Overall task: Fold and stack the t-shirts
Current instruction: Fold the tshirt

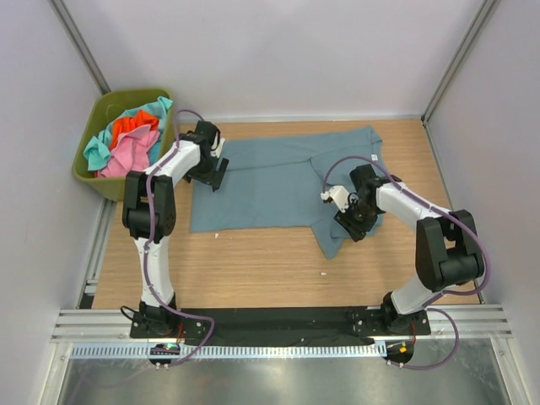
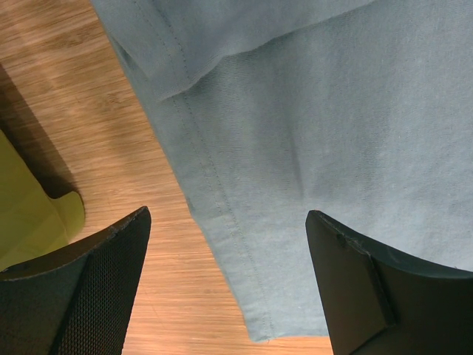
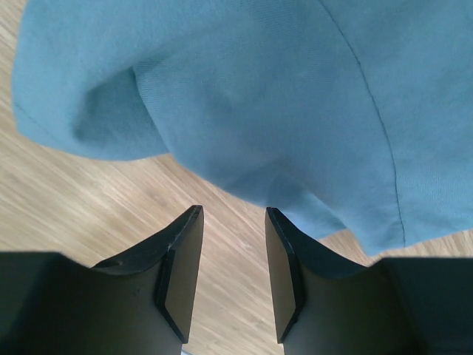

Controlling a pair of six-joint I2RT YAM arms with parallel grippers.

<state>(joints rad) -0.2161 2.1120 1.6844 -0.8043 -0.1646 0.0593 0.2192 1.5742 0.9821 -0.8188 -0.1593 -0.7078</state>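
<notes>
The slate-blue t-shirt lies spread on the wooden table, partly folded, with a flap hanging toward the near side. My left gripper is open at the shirt's left edge; in the left wrist view its jaws straddle the hem corner, one finger over wood, one over cloth. My right gripper is open and empty at the shirt's right near edge; in the right wrist view bunched cloth lies just beyond the fingertips. Pink, orange-red and turquoise shirts lie in the bin.
The olive-green plastic bin stands on the table at the back left; its corner shows in the left wrist view. White walls enclose the table on three sides. Bare wood lies between the shirt and the arm bases.
</notes>
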